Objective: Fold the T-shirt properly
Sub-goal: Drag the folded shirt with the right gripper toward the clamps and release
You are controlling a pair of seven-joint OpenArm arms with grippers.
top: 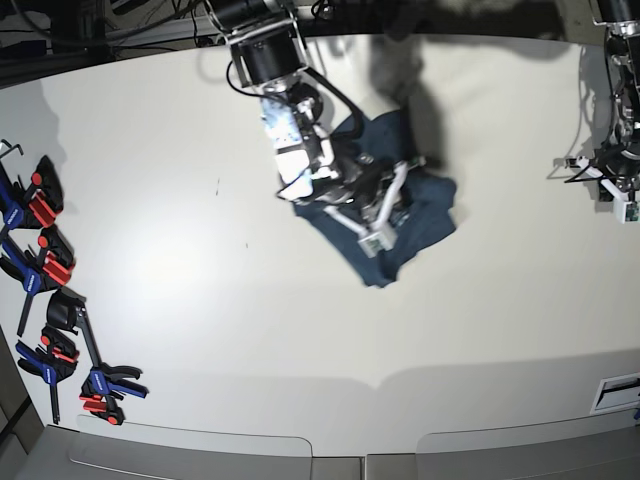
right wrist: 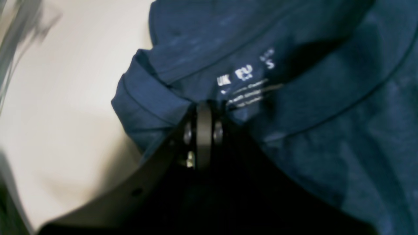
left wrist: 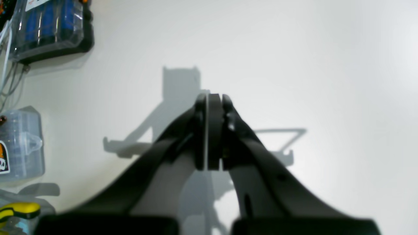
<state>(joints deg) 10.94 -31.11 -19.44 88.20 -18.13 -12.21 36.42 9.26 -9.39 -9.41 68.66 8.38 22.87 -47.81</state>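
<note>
T-shirt (top: 415, 205): 1 item, dark navy blue, held crumpled by the right gripper over the white table (top: 200, 300), in the upper middle of the base view; loosely bunched, with a point of cloth trailing toward the near edge; in the right wrist view the neck band shows with white size lettering on the label (right wrist: 248, 81), partly blurred; the letters UK, EU and S can be read.

Right gripper (right wrist: 204, 111): black, jaws pressed together; the tips sit at the neck band just below the label, with cloth gathered around them; a fold is pinched between them, and the cloth bunches right at the tips; in the base view this arm reaches from the top edge down over the shirt.

Left gripper (left wrist: 209, 107): black, jaws clenched with nothing between them; it hangs above bare table, casting a sharp shadow; in the base view this arm stands at the far right edge, well apart from the shirt.

Clamps (top: 45, 270): several, blue and black with red grips, laid in a row along the left edge of the table in the base view.

Clear plastic boxes (left wrist: 49, 26): 2 at the left edge of the left wrist view, 1 holding blue parts; beneath them a yellow and black tool handle (left wrist: 19, 210), partly cut off.
</note>
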